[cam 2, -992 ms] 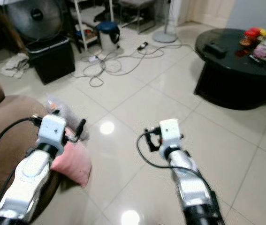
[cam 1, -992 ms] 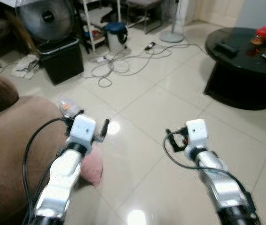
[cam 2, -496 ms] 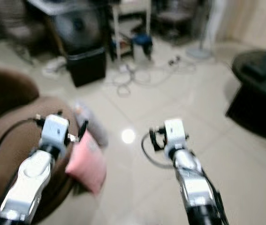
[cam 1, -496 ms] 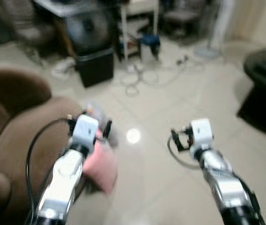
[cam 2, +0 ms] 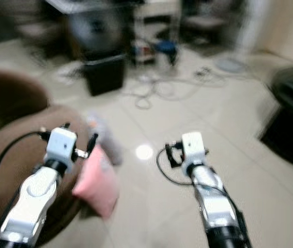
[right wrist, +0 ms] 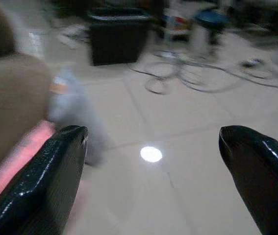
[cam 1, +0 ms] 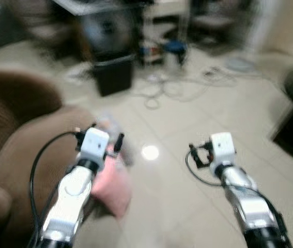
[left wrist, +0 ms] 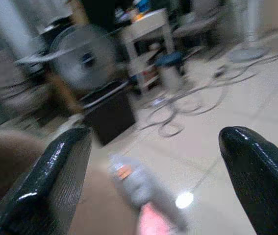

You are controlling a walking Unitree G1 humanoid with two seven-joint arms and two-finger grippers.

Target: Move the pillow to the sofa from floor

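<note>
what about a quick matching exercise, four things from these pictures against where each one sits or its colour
Things:
1. pillow
2. sofa
3. black bin
4. cables

Descriptions:
A. brown, on the robot's left
B. pink, low against the sofa's side
C. tangled loosely on the pale tiles
D. dark box standing on the floor further back

Pairs: 1-B, 2-A, 3-D, 4-C
</note>
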